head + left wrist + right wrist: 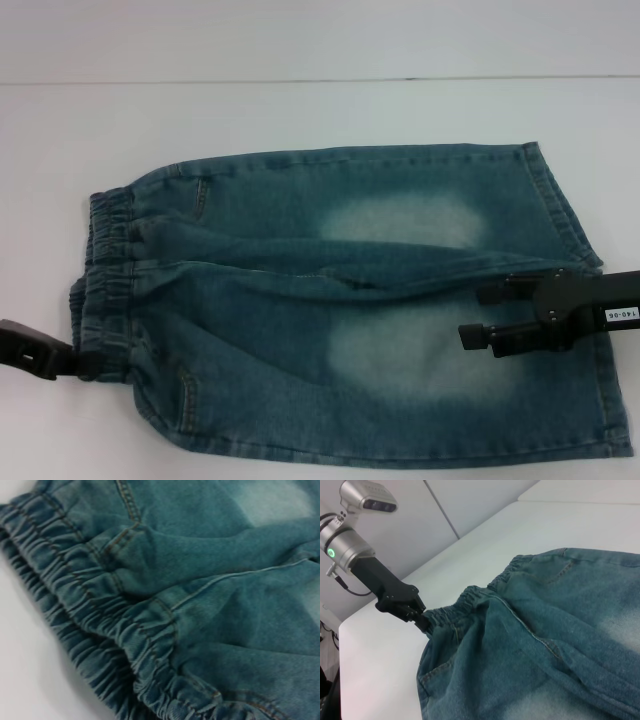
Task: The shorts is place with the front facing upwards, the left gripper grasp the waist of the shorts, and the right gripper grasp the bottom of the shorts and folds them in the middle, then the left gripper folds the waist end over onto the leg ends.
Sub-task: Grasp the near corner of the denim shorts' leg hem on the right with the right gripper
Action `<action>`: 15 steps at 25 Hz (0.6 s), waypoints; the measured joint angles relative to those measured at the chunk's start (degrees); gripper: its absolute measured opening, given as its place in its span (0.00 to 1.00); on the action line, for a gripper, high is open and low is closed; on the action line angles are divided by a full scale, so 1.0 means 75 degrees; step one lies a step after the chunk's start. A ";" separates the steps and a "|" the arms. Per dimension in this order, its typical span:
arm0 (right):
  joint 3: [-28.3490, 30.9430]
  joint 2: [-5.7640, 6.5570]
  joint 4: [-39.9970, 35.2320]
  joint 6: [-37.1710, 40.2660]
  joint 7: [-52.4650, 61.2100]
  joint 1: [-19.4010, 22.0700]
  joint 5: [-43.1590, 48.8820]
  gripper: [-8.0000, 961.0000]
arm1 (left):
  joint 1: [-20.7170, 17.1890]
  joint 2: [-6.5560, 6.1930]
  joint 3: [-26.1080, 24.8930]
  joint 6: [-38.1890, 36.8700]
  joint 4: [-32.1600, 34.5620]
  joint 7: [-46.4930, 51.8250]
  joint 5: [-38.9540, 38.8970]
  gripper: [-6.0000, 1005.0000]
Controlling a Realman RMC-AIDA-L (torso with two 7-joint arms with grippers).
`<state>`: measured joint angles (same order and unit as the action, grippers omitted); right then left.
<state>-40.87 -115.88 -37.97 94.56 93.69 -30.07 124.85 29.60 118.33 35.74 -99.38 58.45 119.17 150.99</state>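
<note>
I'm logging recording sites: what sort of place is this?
Probably a robot lab test bench: a bare white table, plain pale wall panels, and only the shorts between the left pincer and right pincer.

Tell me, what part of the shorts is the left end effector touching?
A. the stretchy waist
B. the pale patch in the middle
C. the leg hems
A: the left end effector meets the waist at the near corner of the shorts; the hems lie at the far end.
</note>
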 joint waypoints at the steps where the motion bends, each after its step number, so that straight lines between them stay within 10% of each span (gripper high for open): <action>1: 0.0000 0.0002 0.0000 0.0000 0.0000 0.0001 0.0001 0.98 | 0.0059 -0.0006 -0.0017 -0.0113 0.0000 0.0000 0.0000 0.22; 9: -0.0007 0.0145 -0.0074 0.0243 0.0237 -0.0140 0.0008 0.98 | 0.0273 -0.0024 -0.0029 -0.0386 -0.0013 0.0001 -0.0022 0.04; 15: -0.0154 0.0753 -0.0103 0.1389 0.0884 -0.0751 0.0671 0.98 | 0.0478 -0.0020 0.0024 -0.0429 -0.0088 0.0015 -0.0024 0.04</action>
<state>-42.03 -110.24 -38.74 104.98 100.32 -35.70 129.89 33.19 118.18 35.92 -102.60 57.79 119.29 150.81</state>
